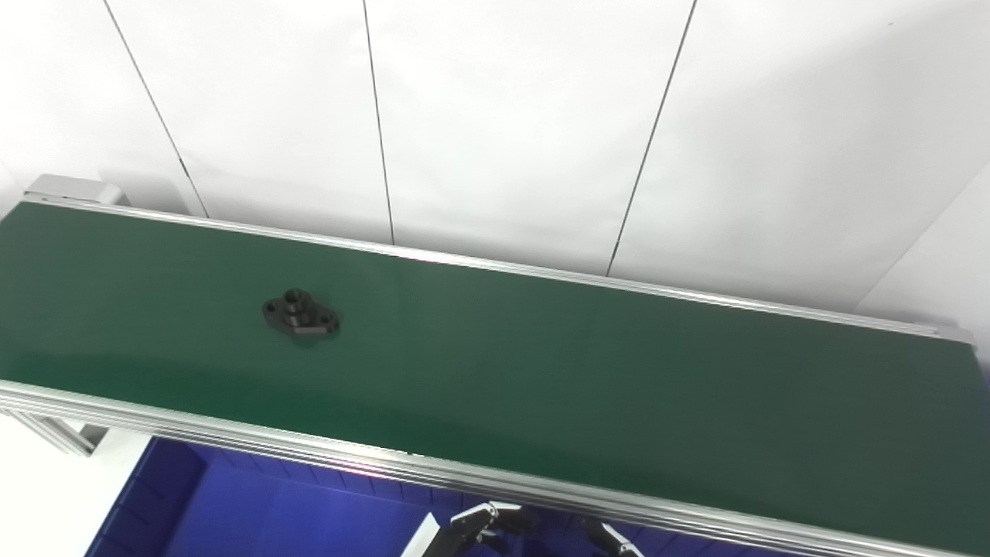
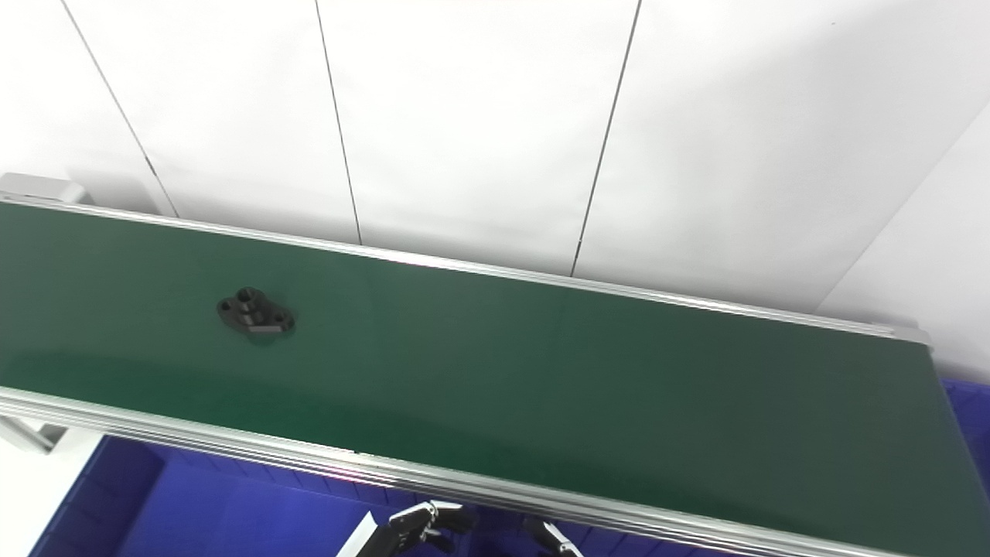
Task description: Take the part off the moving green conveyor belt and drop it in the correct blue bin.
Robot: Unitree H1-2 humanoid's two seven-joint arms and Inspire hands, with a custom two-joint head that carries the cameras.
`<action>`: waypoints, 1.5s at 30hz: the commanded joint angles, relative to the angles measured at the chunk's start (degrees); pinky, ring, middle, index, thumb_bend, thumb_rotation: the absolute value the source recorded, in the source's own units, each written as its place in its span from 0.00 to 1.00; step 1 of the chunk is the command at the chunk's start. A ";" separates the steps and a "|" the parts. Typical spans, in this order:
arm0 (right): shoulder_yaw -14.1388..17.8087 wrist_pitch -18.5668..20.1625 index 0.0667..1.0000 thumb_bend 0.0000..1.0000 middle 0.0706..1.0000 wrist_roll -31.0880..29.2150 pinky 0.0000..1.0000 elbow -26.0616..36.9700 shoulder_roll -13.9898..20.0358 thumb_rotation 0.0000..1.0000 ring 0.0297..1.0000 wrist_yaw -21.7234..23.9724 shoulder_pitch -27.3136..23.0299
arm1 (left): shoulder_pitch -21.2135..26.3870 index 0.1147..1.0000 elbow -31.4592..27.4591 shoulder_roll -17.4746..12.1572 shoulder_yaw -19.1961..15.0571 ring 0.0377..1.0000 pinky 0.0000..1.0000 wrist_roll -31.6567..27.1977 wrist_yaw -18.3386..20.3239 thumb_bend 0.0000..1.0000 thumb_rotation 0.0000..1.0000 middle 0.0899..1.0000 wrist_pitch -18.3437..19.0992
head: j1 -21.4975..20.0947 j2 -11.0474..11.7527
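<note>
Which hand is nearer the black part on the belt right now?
Left. The left hand sits below the belt's near rail, down-right of the black part. The right hand is farther right, barely in view.

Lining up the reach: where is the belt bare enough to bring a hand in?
The green belt is bare everywhere right of the black part, out to its far end, and also left of it. The part sits alone mid-width. It is tighter below the near rail, where the hand hangs over the blue bin.
</note>
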State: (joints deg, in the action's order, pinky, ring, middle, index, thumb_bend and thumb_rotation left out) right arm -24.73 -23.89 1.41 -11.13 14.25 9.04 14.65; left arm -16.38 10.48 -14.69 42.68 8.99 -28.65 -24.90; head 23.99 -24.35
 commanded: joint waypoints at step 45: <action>-10.55 -3.04 0.94 0.88 0.90 22.23 1.00 8.76 6.77 0.90 0.94 -35.94 -26.25 | 4.28 0.68 3.32 -0.16 2.84 0.73 0.63 0.33 -3.55 0.83 1.00 0.72 -2.03 | -0.80 2.27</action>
State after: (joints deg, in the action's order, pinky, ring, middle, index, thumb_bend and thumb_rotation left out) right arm -35.48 -24.51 22.61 -2.70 21.85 -24.95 -9.43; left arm -12.61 14.14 -14.94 45.57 9.25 -31.66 -24.99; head 23.20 -22.06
